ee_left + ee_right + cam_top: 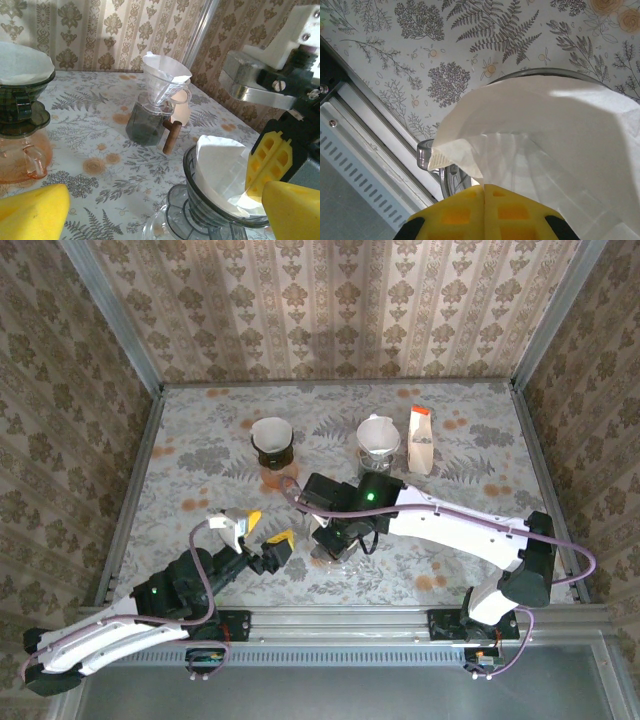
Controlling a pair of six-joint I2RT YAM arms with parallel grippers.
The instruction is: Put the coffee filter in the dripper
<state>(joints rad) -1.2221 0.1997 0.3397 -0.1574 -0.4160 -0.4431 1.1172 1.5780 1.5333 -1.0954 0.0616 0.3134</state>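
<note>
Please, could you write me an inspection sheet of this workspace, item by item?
Surface: table with a fern-print cover; no spill seen.
Job's things: coffee filter sits in the near dripper, with one edge raised.
Clutter: dark dripper on an orange carafe and clear dripper on a dark server, each with a filter; white and orange pack.
Claws: right claw shut on the filter's edge; left claw open, holding nothing.
Cables: purple cable on the right arm, another on the left arm.
Surroundings: patterned walls, metal frame.
</note>
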